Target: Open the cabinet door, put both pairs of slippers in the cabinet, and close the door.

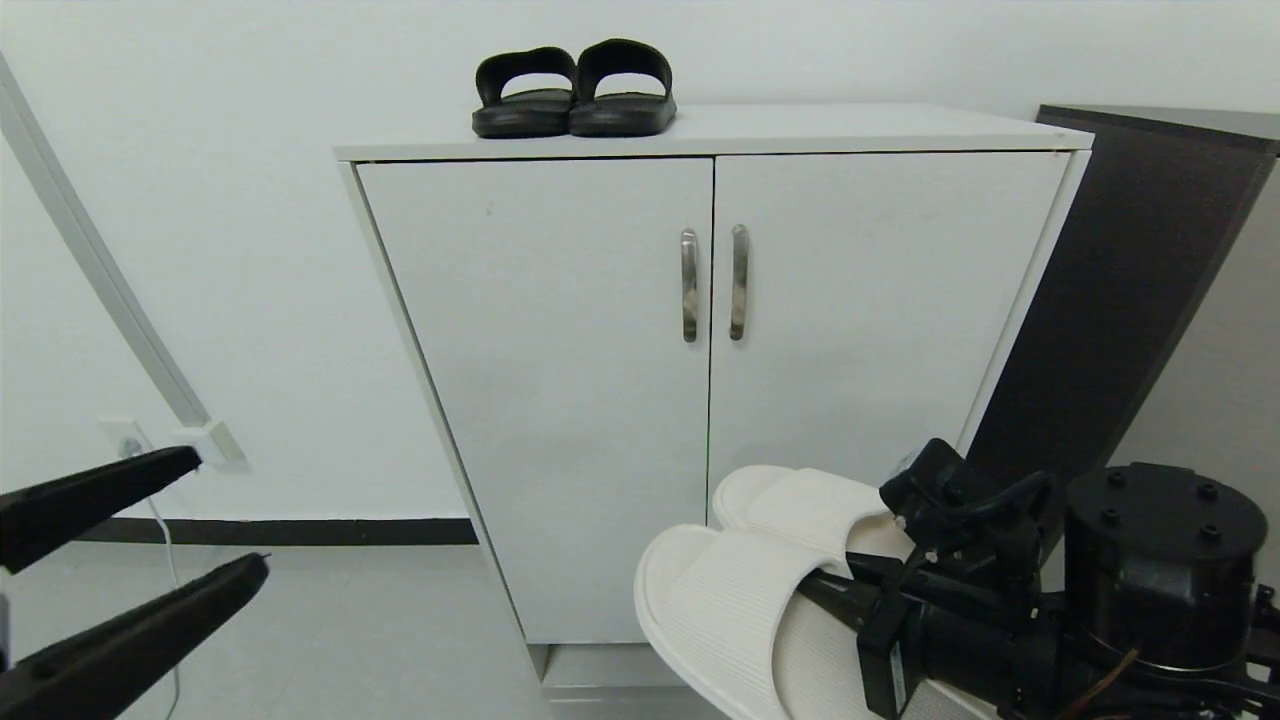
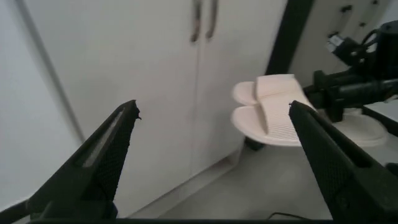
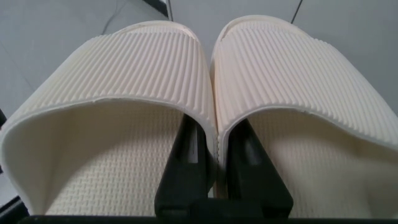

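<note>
The cabinet (image 1: 560, 400) has 2 doors, and both are shut. So the step now looks like opening a door. The left handle (image 1: 689, 285) and the right handle (image 1: 738, 282) sit side by side in the middle of the cabinet.

The left gripper (image 1: 230, 510) is low, off the cabinet's left side and well apart from it. Its fingers are spread wide and hold nothing, so it is the free one to pull. I think it should go up to the left handle, close on it from the side, and pull out in a curve, since that door likely swings on its outer edge.

The right gripper (image 3: 214, 149) holds the white slippers (image 1: 745, 590) low in front of the cabinet's right door. 1 finger is inside each slipper, and the 2 fingers pinch the inner walls together. The black slippers (image 1: 575, 90) sit on top of the cabinet, above the left door, near the front edge.

The floor (image 1: 350, 620) left of the cabinet is open, so the left door has room to swing. The white slippers are near the right door, so that door might bump them. A dark panel (image 1: 1120, 300) stands just beside the cabinet's right side, so room is tight there.
</note>
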Robot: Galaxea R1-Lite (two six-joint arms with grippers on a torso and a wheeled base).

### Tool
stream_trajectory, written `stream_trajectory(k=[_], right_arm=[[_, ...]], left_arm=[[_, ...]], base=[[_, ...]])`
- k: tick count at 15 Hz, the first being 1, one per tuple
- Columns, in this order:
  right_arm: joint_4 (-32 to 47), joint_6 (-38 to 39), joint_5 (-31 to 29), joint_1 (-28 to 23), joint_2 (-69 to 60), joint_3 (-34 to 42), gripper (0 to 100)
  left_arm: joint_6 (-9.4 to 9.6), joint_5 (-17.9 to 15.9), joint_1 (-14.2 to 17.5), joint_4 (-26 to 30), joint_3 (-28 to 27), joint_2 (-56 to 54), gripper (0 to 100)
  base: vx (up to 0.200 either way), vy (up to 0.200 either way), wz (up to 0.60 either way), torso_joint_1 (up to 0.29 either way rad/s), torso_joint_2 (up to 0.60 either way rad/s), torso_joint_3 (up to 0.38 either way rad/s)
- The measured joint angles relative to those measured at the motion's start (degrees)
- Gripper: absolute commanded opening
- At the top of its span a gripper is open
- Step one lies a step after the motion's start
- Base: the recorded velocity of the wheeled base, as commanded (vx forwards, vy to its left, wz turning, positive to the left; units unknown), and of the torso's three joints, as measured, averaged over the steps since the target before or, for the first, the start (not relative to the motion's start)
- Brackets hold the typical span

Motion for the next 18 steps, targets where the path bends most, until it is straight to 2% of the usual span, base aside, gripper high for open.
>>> stream_trajectory(k=[2, 5, 8, 11, 13, 14, 15, 16, 18], right_arm=[[-2.8, 0.0, 0.1, -0.1, 0.9, 0.8, 0], [-3.1, 0.0, 0.1, -0.2, 2.0, 1.5, 0], [-3.1, 0.0, 0.0, -0.4, 2.7, 1.6, 0], [-3.1, 0.0, 0.1, -0.4, 2.9, 1.6, 0], [-3.1, 0.0, 0.1, -0.4, 2.9, 1.5, 0], [-3.1, 0.0, 0.1, -0.4, 2.9, 1.5, 0], [-3.1, 0.0, 0.1, -0.4, 2.9, 1.5, 0], [-3.1, 0.0, 0.0, -0.4, 3.0, 1.6, 0], [-3.1, 0.0, 0.1, -0.4, 3.1, 1.7, 0]], left_arm=[[-0.43, 0.5, -4.2, -3.3, -3.9, 7.1, 100], [-2.02, 2.3, -12.4, -9.0, -10.9, 18.0, 100], [-2.86, 4.8, -21.4, -10.8, -19.5, 27.0, 100], [-4.18, 5.7, -27.9, -10.9, -27.2, 34.7, 100], [-4.46, 5.3, -29.6, -10.9, -31.9, 39.7, 100], [-4.67, 3.3, -29.9, -10.9, -34.0, 42.2, 100], [-5.50, -0.2, -30.0, -10.9, -35.7, 44.2, 100], [-7.41, -2.6, -30.0, -10.8, -37.3, 45.9, 100], [-13.37, -5.3, -30.0, -10.9, -40.4, 48.7, 100]], base=[[0.000, 0.000, 0.00, 0.000, 0.00, 0.000], [0.000, 0.000, 0.00, 0.000, 0.00, 0.000], [0.000, 0.000, 0.00, 0.000, 0.00, 0.000], [0.000, 0.000, 0.00, 0.000, 0.00, 0.000], [0.000, 0.000, 0.00, 0.000, 0.00, 0.000], [0.000, 0.000, 0.00, 0.000, 0.00, 0.000], [0.000, 0.000, 0.00, 0.000, 0.00, 0.000], [0.000, 0.000, 0.00, 0.000, 0.00, 0.000], [0.000, 0.000, 0.00, 0.000, 0.00, 0.000]])
